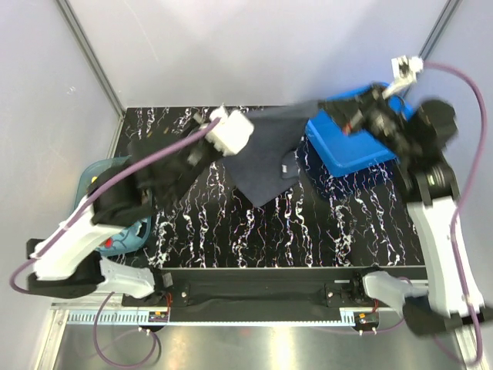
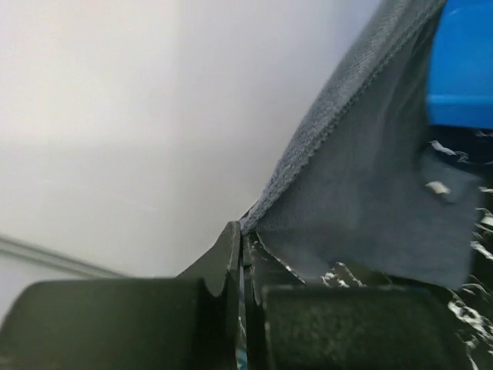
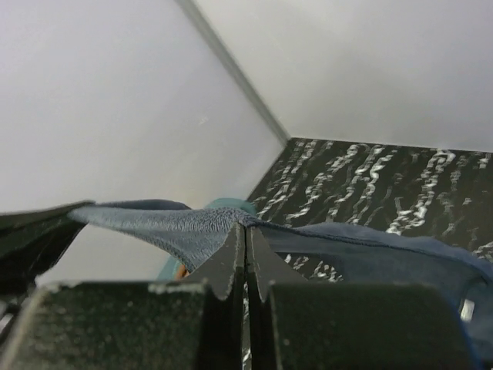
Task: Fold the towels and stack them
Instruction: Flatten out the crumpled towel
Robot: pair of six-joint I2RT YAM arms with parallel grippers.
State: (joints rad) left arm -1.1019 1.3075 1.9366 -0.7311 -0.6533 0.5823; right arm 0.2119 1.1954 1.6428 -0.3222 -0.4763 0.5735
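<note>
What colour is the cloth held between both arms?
Dark slate-blue towel; clearest in the top view.

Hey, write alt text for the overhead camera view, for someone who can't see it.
Two robot arms hold a dark slate-blue towel stretched between them over a black, white-veined table, the left end effector and right end effector each pinching an upper corner. A blue bin sits by the right arm, a teal tub at the table's left edge.
</note>
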